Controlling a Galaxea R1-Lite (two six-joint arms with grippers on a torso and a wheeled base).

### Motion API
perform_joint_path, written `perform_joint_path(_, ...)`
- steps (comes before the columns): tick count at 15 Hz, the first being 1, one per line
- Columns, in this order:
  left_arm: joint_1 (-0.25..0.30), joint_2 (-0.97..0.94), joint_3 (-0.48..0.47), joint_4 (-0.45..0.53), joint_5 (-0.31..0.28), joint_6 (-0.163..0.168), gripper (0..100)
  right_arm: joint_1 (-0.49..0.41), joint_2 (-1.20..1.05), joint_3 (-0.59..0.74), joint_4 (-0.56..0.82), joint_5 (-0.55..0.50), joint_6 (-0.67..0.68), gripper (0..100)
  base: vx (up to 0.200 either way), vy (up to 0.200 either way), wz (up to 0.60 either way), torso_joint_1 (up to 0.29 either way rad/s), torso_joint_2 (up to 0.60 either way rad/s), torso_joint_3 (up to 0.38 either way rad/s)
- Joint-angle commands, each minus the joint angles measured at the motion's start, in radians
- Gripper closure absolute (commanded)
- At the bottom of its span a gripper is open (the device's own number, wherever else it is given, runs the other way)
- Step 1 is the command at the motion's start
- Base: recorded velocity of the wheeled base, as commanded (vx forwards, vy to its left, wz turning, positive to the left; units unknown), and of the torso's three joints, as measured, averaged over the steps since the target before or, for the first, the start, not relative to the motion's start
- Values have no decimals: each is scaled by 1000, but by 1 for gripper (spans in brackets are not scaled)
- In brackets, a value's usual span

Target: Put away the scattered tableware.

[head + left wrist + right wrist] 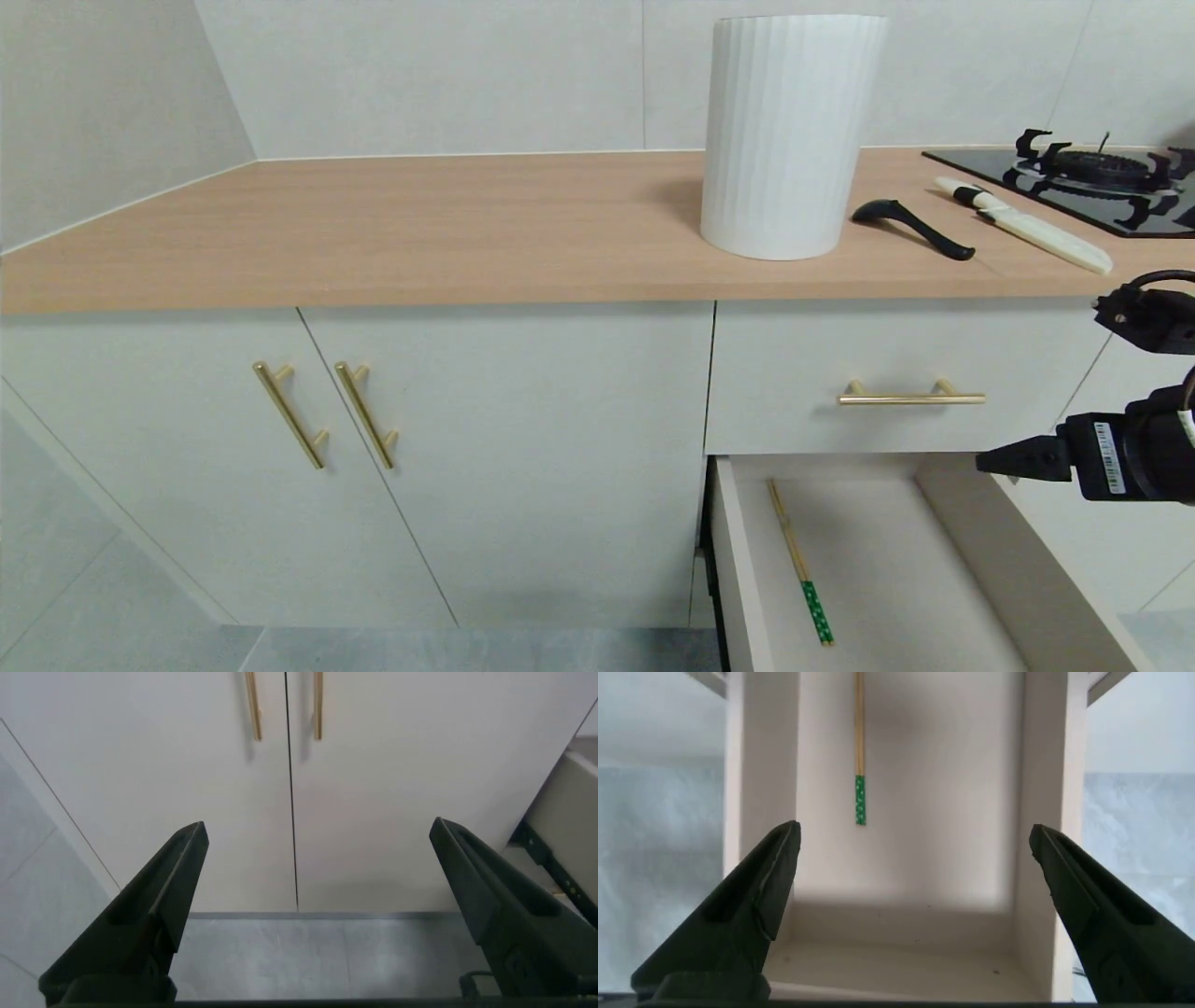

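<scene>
Inside the open white drawer (999, 560) I've got a pair of slim wooden chopsticks with green patterned ends (800, 560), lying lengthwise near its left wall. My right gripper (913, 831) hangs over the drawer, fingers spread wide, holding nothing. Left of the drawer, my left gripper (318, 826) faces the white cabinet doors (392, 812), spread apart too and empty. On the wooden counter (420, 224) above the drawer: a black curved spoon (910, 227) and a cream-white knife (1022, 227), near each other, not touching.
</scene>
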Motion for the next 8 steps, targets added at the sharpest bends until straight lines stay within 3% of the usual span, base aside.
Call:
perform_joint_path(1,0,0,1,0,0,0,0,0,-6,5,0,0,0,0,0,0,0,80,-144,-300)
perform_joint_path(8,0,0,1,0,0,0,0,2,-1,13,-1,-1,-7,0,0,0,0,144,-500,-304)
